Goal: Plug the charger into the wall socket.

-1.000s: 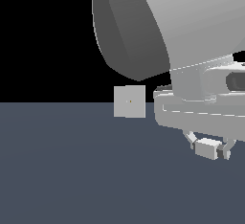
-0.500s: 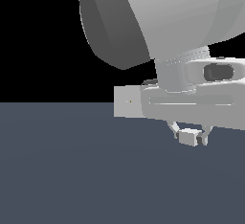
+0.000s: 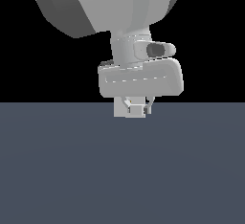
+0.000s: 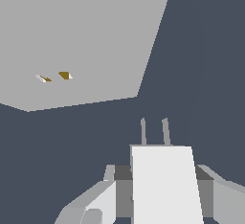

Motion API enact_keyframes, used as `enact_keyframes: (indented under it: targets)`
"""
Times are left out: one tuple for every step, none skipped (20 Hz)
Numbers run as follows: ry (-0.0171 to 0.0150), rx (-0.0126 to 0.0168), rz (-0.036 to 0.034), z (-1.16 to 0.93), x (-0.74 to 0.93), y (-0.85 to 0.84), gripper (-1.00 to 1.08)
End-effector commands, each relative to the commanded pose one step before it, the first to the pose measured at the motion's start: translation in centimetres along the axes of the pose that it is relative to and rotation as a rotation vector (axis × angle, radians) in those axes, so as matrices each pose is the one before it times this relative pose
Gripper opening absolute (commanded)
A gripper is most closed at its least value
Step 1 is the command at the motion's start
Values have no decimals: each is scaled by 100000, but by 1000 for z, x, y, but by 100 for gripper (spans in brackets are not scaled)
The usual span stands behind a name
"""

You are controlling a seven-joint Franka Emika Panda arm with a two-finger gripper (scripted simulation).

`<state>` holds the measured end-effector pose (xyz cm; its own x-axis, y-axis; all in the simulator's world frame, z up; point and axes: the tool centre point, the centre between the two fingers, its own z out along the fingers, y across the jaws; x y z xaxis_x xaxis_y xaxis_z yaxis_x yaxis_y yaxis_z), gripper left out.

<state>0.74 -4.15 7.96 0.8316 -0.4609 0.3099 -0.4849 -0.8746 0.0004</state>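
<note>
The charger (image 3: 137,110), a small off-white block, sits between the fingers of my gripper (image 3: 138,108), which is shut on it. In the wrist view the charger (image 4: 165,182) fills the foreground with its two thin prongs (image 4: 165,131) pointing forward, and my gripper (image 4: 162,192) holds it from both sides. The wall socket (image 4: 81,36) is a flat light-grey plate with two small yellowish slots (image 4: 64,75), and the prongs stand apart from it and off to the side of the slots. In the exterior view my hand hides most of the wall socket (image 3: 119,109).
A dark grey-blue floor (image 3: 122,170) spreads under the arm. The bulky arm links (image 3: 105,7) fill the upper part of the exterior view. Behind everything is black.
The arm has swung toward the exterior view's left with the charger still held. My hand now stands in front of the wall socket and covers most of it.
</note>
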Motion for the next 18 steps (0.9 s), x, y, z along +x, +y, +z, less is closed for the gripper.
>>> enact_keyframes:
  targets:
    - [-72,2017,-6610,-1108,-137,-2173,-100]
    - [-33,647,-1935,-325,-45,-669,-100]
    - [-30,560,-1672,-280,-39,-579,-100]
    - [-27,473,-1410,-235,-33,-489,-100]
    - [-25,388,-1150,-191,-28,-399,-100]
    - [-25,304,-891,-147,-25,-310,-100]
    - [-25,220,-632,-103,-22,-221,-100]
    - [-26,136,-372,-59,-19,-131,-100]
    - [-29,56,-123,-16,-19,-48,-100]
    - [-28,-33,148,28,-14,49,-100]
    - [-27,-111,386,69,-15,127,-100]
    - [-17,-109,362,63,-7,122,-100]
    - [-5,-40,132,23,-1,46,-100]
    - [0,0,0,0,0,0,-100]
    - [0,0,0,0,0,0,-100]
    - [0,0,0,0,0,0,-100]
    - [0,0,0,-13,0,21,-100]
    - [0,0,0,6,19,0,-100]
